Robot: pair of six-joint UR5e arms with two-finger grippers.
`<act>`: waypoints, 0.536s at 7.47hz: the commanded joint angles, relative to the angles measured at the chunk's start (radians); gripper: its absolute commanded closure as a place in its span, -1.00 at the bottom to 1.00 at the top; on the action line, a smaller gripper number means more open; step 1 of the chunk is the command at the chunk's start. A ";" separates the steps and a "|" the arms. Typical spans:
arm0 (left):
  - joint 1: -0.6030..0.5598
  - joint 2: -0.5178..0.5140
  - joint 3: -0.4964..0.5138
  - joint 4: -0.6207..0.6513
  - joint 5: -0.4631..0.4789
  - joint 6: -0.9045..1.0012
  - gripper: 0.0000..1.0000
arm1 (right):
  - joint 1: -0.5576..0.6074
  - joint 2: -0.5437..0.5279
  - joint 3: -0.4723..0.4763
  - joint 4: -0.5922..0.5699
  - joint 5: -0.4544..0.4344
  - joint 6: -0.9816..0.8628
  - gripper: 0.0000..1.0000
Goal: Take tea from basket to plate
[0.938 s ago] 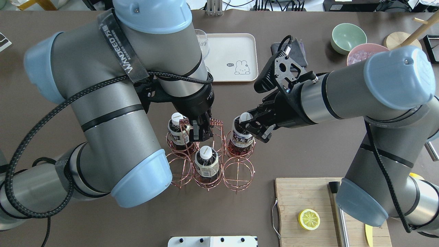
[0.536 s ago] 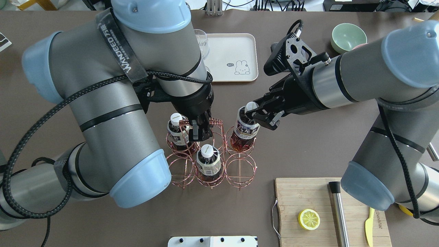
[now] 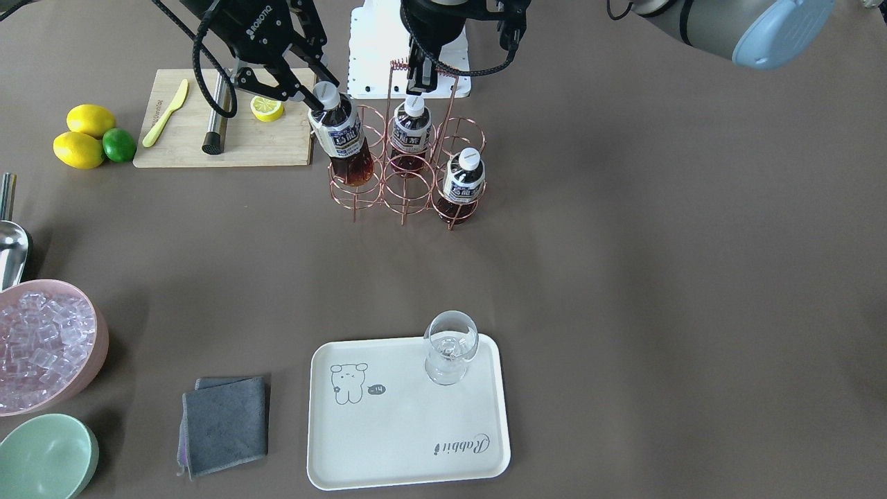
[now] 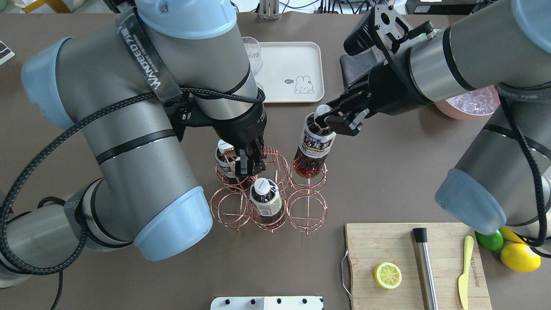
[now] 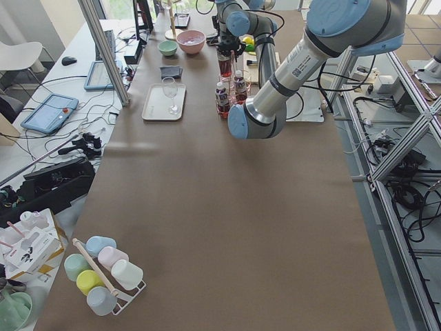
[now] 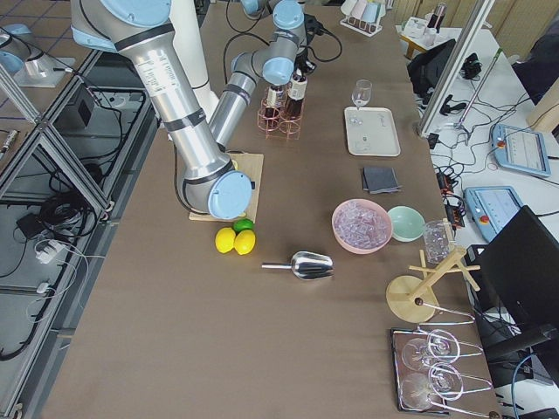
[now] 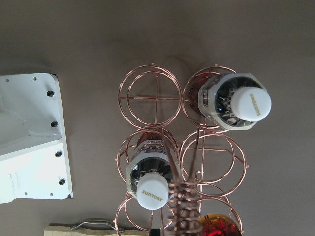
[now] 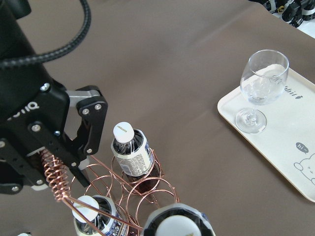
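My right gripper (image 4: 328, 119) is shut on the white-capped neck of one tea (image 4: 314, 148). The bottle hangs tilted and lifted, its base still inside the top ring of a far right cell of the copper wire basket (image 4: 286, 210). The front view shows the same tea (image 3: 341, 138) under my right gripper (image 3: 313, 97). Two more bottles (image 4: 267, 200) (image 4: 224, 160) stand in other cells. My left gripper (image 4: 247, 162) is shut on the basket's coiled handle (image 4: 270, 151). The cream plate (image 4: 292, 60) lies farther back.
A wine glass (image 3: 450, 346) stands on the plate (image 3: 409, 430). A wooden cutting board (image 4: 387, 245) carries a lemon half, a metal muddler and a yellow knife. A pink bowl of ice (image 3: 41, 346), a green bowl (image 3: 45, 457) and a grey cloth (image 3: 225, 423) lie beside the plate.
My right gripper has risen and drawn back toward the plate, lifting the tea partway out of its cell. My left gripper has stayed on the handle.
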 commanded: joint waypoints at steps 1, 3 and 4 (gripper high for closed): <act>-0.002 0.000 -0.003 0.002 0.000 0.000 1.00 | 0.092 0.048 -0.003 -0.086 0.061 0.002 1.00; -0.002 -0.002 -0.003 0.002 0.000 0.000 1.00 | 0.152 0.067 -0.038 -0.106 0.061 0.000 1.00; -0.002 -0.002 -0.003 0.002 0.000 0.000 1.00 | 0.178 0.093 -0.081 -0.112 0.061 0.000 1.00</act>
